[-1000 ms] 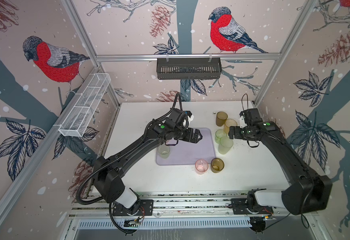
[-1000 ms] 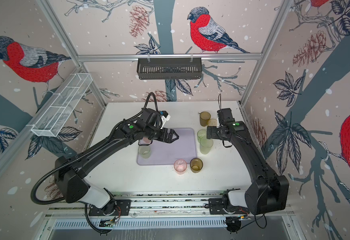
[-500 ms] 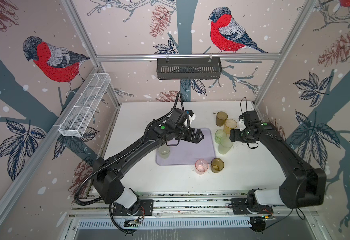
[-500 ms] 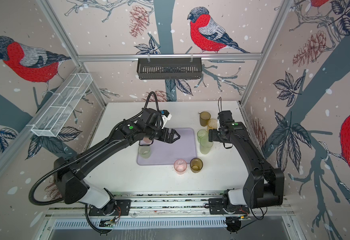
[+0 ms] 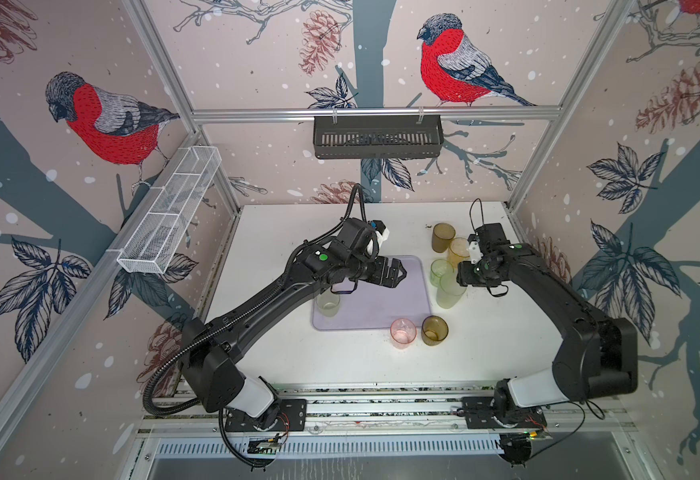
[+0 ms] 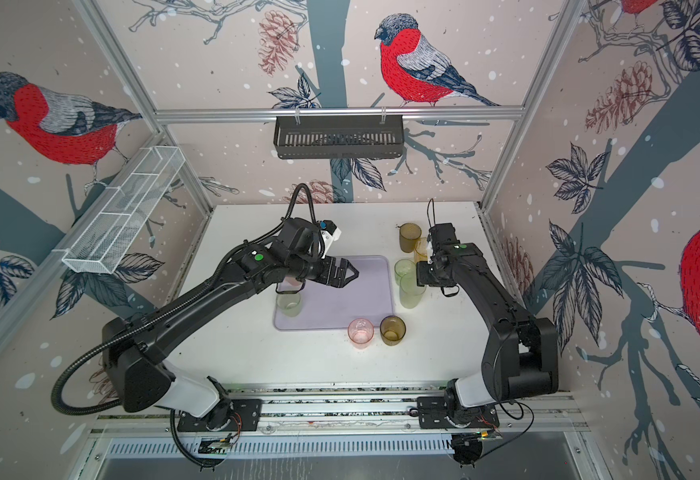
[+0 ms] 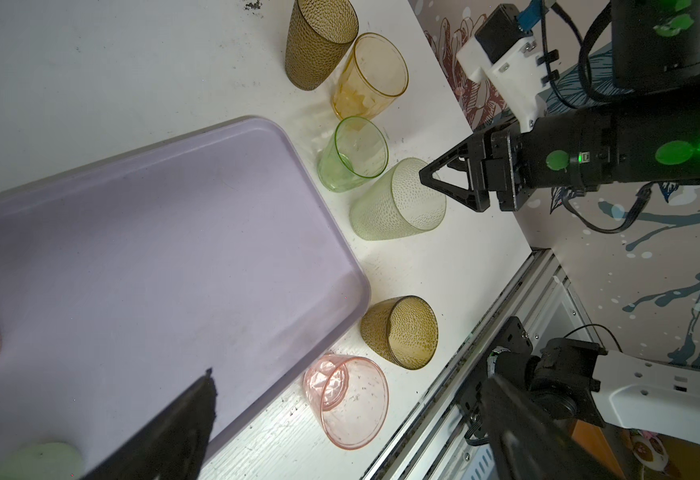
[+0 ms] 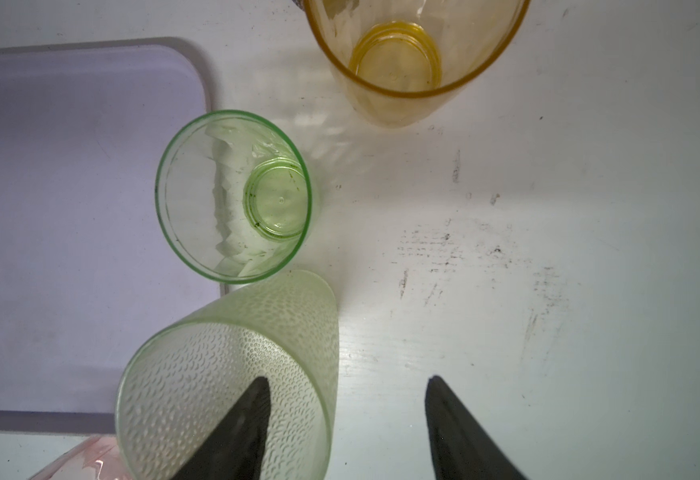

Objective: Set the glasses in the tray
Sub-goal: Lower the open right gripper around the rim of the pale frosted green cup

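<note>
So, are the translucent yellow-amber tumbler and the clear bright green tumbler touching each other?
Apart. The right wrist view shows a strip of bare white table between the yellow-amber tumbler and the bright green tumbler.

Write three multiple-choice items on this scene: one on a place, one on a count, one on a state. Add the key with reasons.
1. In a top view, where does the bright green glass stand relative to the tray?
A. in its middle
B. off its left rim
C. on the table just right of it

2. How many dark olive glasses are in view?
A. one
B. two
C. four

3. How does the right gripper stand to the frosted green glass beside the tray?
A. open, one finger inside its mouth, one outside
B. shut above it
C. carrying it over the tray

Key:
1 C: it sits on white table off the tray's right rim.
2 B: the far dark olive glass is by the amber glass, and the near dark olive glass is by the pink glass.
3 A: the right wrist view shows one finger inside the mouth and the other clear of the wall.
</note>
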You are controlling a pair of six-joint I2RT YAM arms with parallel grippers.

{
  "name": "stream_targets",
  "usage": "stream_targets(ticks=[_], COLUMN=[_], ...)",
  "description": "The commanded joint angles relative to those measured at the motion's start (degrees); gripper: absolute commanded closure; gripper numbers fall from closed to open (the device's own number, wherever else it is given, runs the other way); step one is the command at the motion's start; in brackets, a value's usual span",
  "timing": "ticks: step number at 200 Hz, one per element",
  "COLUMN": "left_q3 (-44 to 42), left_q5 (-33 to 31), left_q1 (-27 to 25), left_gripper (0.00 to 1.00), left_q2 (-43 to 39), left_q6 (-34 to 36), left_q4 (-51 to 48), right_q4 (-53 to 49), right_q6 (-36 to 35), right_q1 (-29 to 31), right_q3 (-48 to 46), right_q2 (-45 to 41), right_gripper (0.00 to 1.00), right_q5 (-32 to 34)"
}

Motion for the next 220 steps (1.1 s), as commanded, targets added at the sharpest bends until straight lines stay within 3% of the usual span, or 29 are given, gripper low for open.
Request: stream_targets(ticks=[1,220], left_q3=[0.32,0.40], left_q5=[-0.97,-1.07], left_q1=[-0.12,-0.16], left_gripper=[0.02,0.02], left_q2=[-0.02,0.77], left_q6=[-0.09,0.54], left_q4=[-0.41,-0.16], right_q4=[0.67,0.67], right_q6=[-0.48,-0.92], right_q1=[0.41,0.94], right_q3=[0.40,0.14], right_q2=[0.45,2.32], right_gripper=[0.44,0.76], right_q5=[0.36,0.15])
